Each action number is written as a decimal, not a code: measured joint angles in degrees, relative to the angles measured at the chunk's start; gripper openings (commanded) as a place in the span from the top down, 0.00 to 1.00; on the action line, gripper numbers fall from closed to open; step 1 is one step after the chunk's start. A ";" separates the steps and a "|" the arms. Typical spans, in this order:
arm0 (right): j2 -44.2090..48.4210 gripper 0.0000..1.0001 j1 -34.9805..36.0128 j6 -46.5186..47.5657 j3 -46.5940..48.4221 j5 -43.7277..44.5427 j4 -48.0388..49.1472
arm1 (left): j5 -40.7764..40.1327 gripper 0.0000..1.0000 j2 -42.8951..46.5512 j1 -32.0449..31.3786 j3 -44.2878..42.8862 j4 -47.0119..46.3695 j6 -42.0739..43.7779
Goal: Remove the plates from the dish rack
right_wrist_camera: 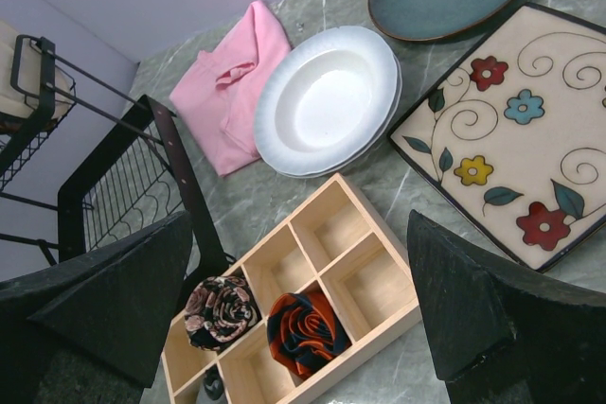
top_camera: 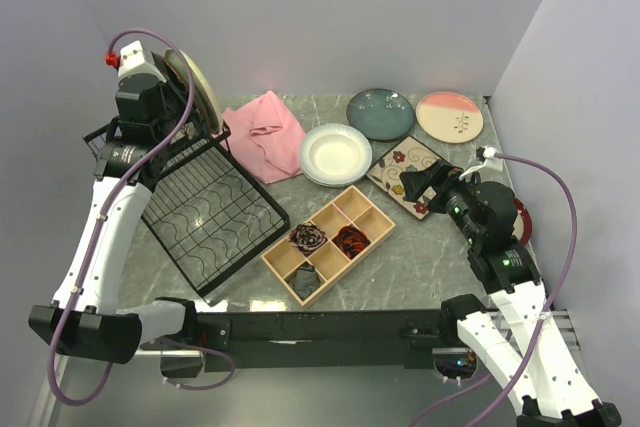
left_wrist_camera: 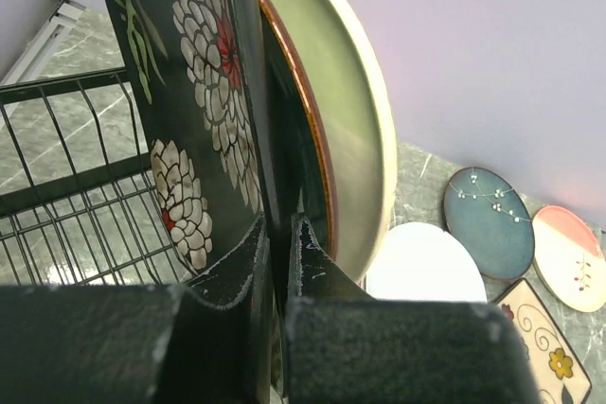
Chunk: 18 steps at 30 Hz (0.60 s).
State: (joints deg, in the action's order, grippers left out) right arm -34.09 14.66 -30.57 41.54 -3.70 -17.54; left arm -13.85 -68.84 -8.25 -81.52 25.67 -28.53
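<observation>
Left jaws narrow, apparently tight on black floral plate [left_wrist_camera: 194,92]; right jaws wide.

No readable text, labels, brands or numbers anywhere; plates carry only floral and dotted patterns.

Left arm [top_camera: 105,222] is reaching up with its hand clamping; right arm [top_camera: 512,292] is stretching forward with its hand spread.

The left arm is rising steeply from its base at the near edge of the table, its wrist turning rightward at the top. The left hand [left_wrist_camera: 281,226] is pinching its fingers [left_wrist_camera: 237,267] nearly together on the edge of the black floral plate [left_wrist_camera: 194,111]. The right arm is leaning forward and inward, and the right hand [right_wrist_camera: 298,224] is hanging above the table with its jaws gaping wide, gripping nothing.
</observation>
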 measured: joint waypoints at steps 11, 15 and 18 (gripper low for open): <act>0.00 0.00 0.00 0.00 0.00 0.00 0.04 | -3.15 0.99 1.49 0.42 -4.72 4.02 4.57; 0.00 0.00 0.00 0.00 0.00 0.00 0.24 | -3.15 0.99 2.49 0.28 -4.76 4.31 5.84; 0.00 0.00 0.00 0.00 0.00 0.00 0.39 | -3.23 0.99 3.02 0.28 -4.76 4.37 6.71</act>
State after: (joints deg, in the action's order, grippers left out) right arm -34.09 14.66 -30.57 41.54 -3.70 -17.15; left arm -17.08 -65.82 -7.97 -86.28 30.04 -21.82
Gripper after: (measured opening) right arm 0.998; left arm 0.084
